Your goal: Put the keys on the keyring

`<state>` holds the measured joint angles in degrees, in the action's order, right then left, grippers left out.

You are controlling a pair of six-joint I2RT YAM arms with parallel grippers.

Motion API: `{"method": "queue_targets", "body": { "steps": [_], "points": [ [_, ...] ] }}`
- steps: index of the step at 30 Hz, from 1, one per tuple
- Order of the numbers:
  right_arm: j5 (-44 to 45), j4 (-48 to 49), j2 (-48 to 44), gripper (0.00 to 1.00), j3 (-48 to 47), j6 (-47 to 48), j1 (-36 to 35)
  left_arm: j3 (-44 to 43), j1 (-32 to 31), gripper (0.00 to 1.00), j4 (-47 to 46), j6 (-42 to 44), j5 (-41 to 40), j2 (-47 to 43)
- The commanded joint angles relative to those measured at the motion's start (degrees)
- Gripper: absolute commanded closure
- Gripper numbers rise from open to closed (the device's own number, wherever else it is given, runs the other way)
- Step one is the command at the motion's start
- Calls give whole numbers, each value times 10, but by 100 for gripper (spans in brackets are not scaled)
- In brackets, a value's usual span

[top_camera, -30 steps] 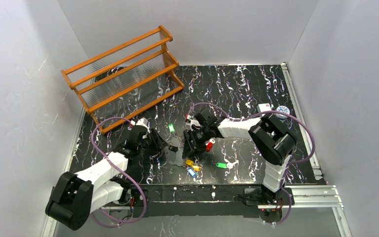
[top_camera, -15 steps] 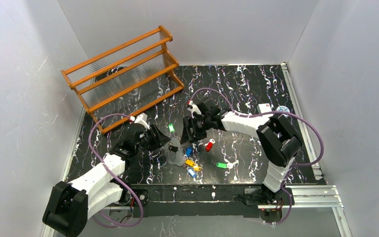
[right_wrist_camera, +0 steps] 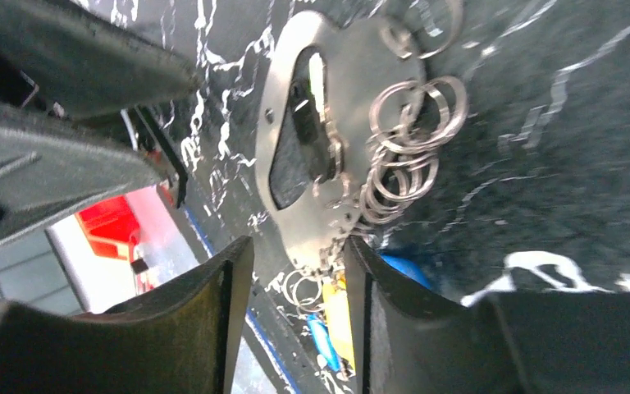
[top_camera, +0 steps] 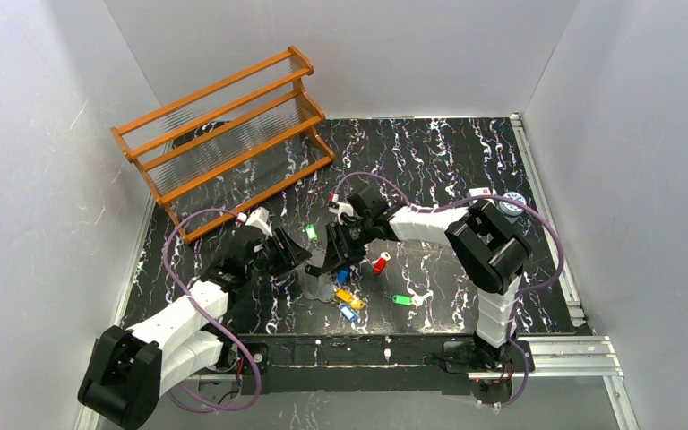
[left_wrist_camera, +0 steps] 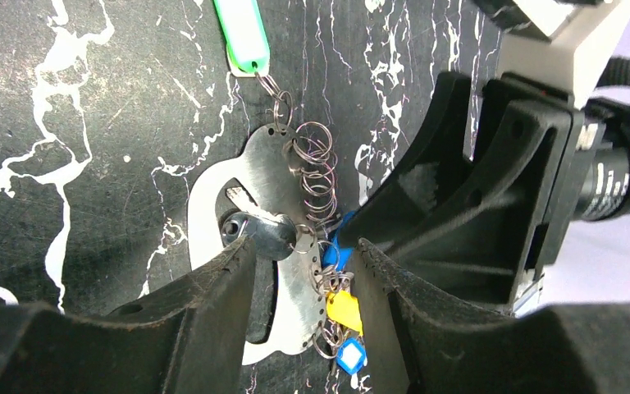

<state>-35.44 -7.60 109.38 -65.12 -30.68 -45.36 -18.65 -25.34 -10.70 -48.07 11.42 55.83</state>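
The keyring is a flat silver oval plate hung with several split rings, lying on the black table. A green key, a yellow key and a blue key hang from its rings. Another blue key, a red key and a second green key lie loose nearby. My left gripper stands open over the plate's lower half, a finger on either side. My right gripper faces it, open over the plate's end; whether it touches the plate I cannot tell.
An orange wooden rack stands at the back left. A white box and a round object sit at the right edge. A metal rail runs along the front right.
The right gripper has stayed by the keyring, narrowing its jaws a little. A blue key now shows beside the plate. The left arm has risen a little by the plate.
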Motion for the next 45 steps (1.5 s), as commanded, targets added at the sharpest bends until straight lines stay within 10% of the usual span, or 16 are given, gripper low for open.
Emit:
{"method": "queue_targets", "body": {
  "steps": [1, 19, 33, 45],
  "points": [
    [-63, 42, -39, 50, 16, -7, -23, 6, -1, 54, -8, 6, 7, 5],
    [113, -119, -6, 55, -19, 79, -4, 15, -1, 54, -6, 4, 17, -10],
    [-56, 45, -53, 79, 134, 15, -26, -24, -4, 55, -9, 38, 37, 39],
    [87, -7, -188, 77, 136, 21, -15, -96, -66, 55, -7, 111, 50, 152]
  ]
}}
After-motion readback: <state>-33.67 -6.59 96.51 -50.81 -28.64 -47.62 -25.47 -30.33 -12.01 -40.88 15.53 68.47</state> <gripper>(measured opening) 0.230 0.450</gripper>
